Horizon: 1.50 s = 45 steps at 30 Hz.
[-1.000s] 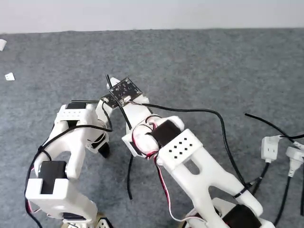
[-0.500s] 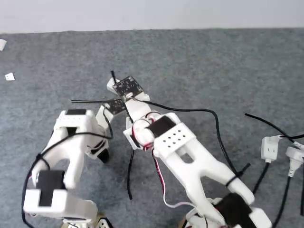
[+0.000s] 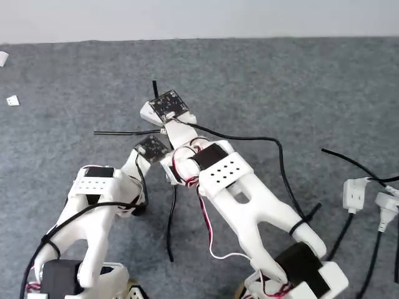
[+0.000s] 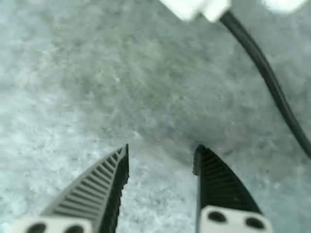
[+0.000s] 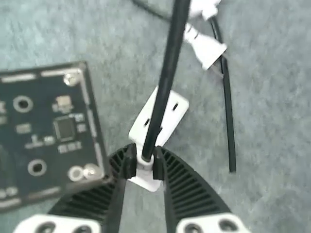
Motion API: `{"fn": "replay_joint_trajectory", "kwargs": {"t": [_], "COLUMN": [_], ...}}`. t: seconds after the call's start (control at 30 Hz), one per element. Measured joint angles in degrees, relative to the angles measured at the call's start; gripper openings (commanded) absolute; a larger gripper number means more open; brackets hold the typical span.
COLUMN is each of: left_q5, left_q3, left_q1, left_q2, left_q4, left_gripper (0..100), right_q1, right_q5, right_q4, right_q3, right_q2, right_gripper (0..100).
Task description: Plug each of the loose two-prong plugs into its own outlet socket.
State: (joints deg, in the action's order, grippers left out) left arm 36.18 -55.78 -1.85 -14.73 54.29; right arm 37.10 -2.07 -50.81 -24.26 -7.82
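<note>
My right gripper (image 5: 143, 154) is shut on a white plug (image 5: 144, 171) at the end of a thick black cable (image 5: 167, 73). The plug is over a white outlet socket (image 5: 165, 114) with two slots; I cannot tell whether it is seated. In the high view this white piece (image 3: 147, 113) pokes out from under the right wrist's camera board (image 3: 169, 104). A second white plug (image 5: 206, 48) with a thin black cable lies loose on the carpet just beyond. My left gripper (image 4: 160, 151) hangs open over bare grey carpet, with a white connector (image 4: 194, 7) and its black cable (image 4: 272, 82) ahead of it.
Two more white outlet sockets (image 3: 355, 193) (image 3: 388, 210) on black cables lie at the right edge of the carpet. A black cable (image 3: 283, 174) trails from the middle towards the right arm's base. The left wrist's camera board (image 5: 46, 128) is close beside the right gripper.
The right arm has pushed farther from its base, carrying the plug and cable. The left gripper has barely moved.
</note>
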Motion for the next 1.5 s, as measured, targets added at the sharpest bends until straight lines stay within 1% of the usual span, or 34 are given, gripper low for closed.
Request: {"fn": "replay_joint_trajectory", "kwargs": {"t": [0.13, 0.2, 0.27, 0.37, 0.43, 0.5, 0.63, 0.87, 0.97, 1.1, 1.3, 1.5], "left_q5": [-3.69, -6.86, -8.53, -7.91, -5.89, -3.25, 0.79, 3.34, 5.71, 9.05, 9.67, 9.67], "left_q3": [0.0, 0.26, 2.73, 7.56, 11.43, 14.77, 16.53, 16.79, 14.59, 8.18, -1.05, -3.08], "left_q1": [-1.41, -2.81, -3.69, -3.34, -3.52, -3.34, -3.34, -3.08, -2.2, -1.85, 0.0, 0.0], "left_q2": [0.0, 0.26, 2.55, 8.26, 12.04, 14.86, 16.35, 16.53, 14.77, 8.79, -1.05, -3.87], "left_q4": [-1.05, -2.11, -2.2, 0.53, 3.34, 6.24, 9.05, 9.93, 9.93, 9.05, 4.66, 3.25], "left_gripper": [21, 21, 21, 21, 21, 21, 21, 21, 21, 21, 21, 21], "right_q1": [-0.7, -0.88, -0.88, -0.88, -0.79, 0.88, 5.36, 5.71, 5.71, 5.63, 5.63, 5.71], "right_q5": [0.0, 0.0, 0.0, 0.0, 0.0, 0.0, 0.0, 0.0, 0.0, 0.0, 0.0, 0.0], "right_q4": [-0.18, -2.64, -5.98, -10.02, -11.34, -11.6, -8.62, -5.54, -4.84, -4.84, -4.84, -4.84], "right_q3": [0.0, 0.0, 0.0, 0.0, 0.0, -0.97, -5.27, -5.63, -5.63, -5.63, -5.63, -5.63], "right_q2": [-0.09, -1.85, -5.1, -10.9, -13.1, -13.8, -12.92, -10.11, -9.76, -9.76, -9.76, -9.76], "right_gripper": [0.9, 0.9, 0.9, 0.9, 0.9, 0.9, 0.9, 0.9, 0.9, 0.9, 0.9, 0.9]}}
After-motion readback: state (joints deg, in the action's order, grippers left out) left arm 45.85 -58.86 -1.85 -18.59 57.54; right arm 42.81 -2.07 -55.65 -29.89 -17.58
